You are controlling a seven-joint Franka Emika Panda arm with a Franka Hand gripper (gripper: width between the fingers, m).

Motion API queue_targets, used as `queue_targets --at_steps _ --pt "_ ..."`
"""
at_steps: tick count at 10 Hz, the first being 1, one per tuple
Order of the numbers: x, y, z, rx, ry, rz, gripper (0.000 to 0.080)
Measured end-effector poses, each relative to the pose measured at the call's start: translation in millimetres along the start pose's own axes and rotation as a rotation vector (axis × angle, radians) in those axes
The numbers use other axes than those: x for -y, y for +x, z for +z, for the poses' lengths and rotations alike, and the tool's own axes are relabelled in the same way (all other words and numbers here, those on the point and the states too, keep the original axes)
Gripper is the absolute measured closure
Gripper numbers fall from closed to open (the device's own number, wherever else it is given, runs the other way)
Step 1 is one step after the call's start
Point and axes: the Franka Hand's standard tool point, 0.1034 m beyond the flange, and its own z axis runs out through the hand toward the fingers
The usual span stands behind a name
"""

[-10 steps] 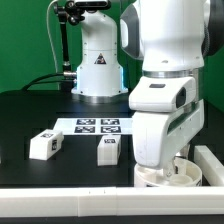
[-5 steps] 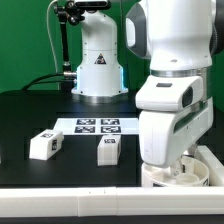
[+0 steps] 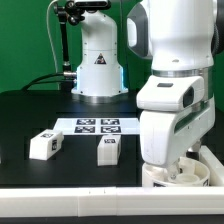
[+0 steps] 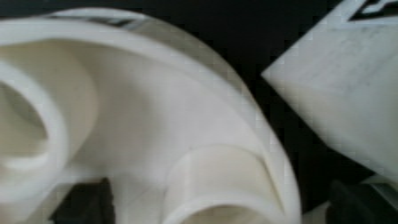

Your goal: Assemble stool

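Observation:
The round white seat (image 3: pixel 186 177) lies at the exterior view's lower right, partly covered by my arm's hand (image 3: pixel 165 130), which hangs low right over it. One of my gripper's fingers shows there. In the wrist view the seat (image 4: pixel 125 110) fills most of the picture, very close and blurred, with a rounded white form (image 4: pixel 222 190) at its edge; I cannot tell whether the jaws are open or shut. A white tagged part (image 4: pixel 347 70) lies beside the seat. Two white leg blocks (image 3: pixel 44 144) (image 3: pixel 108 149) lie apart on the black table.
The marker board (image 3: pixel 98 125) lies flat behind the two leg blocks. A white robot base (image 3: pixel 97 70) stands at the back. A long white bar (image 3: pixel 212 160) runs along the exterior view's right edge, next to the seat.
My arm has shifted slightly toward the exterior view's right over the seat, then held still. The leg blocks have not moved.

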Motion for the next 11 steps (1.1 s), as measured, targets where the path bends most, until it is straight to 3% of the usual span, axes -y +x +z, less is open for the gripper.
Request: queue_targets --at_steps 4,6,8,11 --pt "-6.2 1.3 -34.9 0.010 -0.002 0.025 0.0151" --pt "-10.3 1.1 -54.2 0.003 -0.018 0.053 0.0151" --pt "-4.6 -5.3 -47.9 -0.011 -0.032 0.082 0.0151" --pt "-5.1 -4.7 -48.3 -0.010 -0.031 0.100 0.0151"
